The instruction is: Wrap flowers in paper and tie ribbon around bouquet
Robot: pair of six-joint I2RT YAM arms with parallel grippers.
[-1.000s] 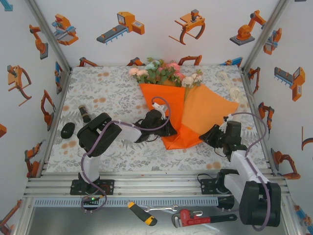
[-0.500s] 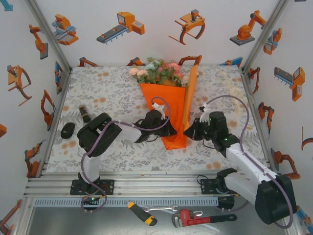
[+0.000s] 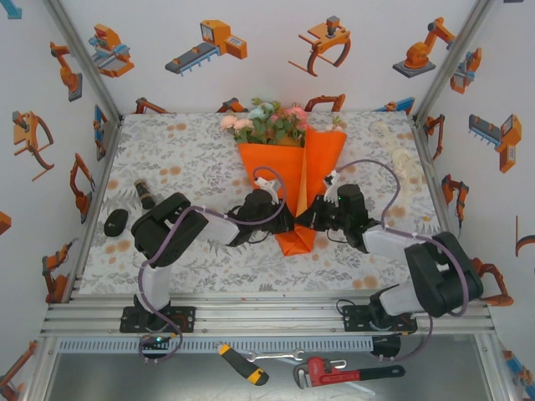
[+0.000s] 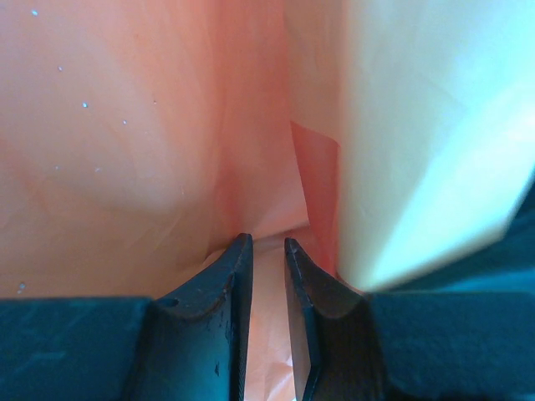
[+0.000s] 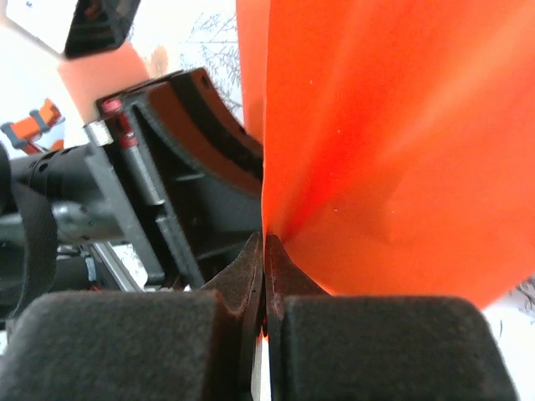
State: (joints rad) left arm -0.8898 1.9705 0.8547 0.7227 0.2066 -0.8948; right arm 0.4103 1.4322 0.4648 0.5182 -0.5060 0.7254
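Lying on a floral-print table (image 3: pixel 184 159), a bouquet (image 3: pixel 294 190) points its narrow tip toward the near edge. Flowers (image 3: pixel 272 121), pink, peach and white with green leaves, fan out at the far end, close to the back wall. Orange paper (image 3: pixel 276 159) forms a cone around the stems, and a flap of it stands up along the cone's right side.

The left claw (image 3: pixel 287 221) meets the cone near its tip from the left. In the left wrist view its fingers sit narrow, with a fold of paper between them. The right claw (image 3: pixel 314 215) is just beside it, on the right. In the right wrist view its fingers are pressed together on the paper's edge.

A cream ribbon (image 3: pixel 401 157) lies at the table's far right, well apart from the cone. A black oval object (image 3: pixel 115 221) and a dark cylinder (image 3: pixel 145 197) sit near the left edge.
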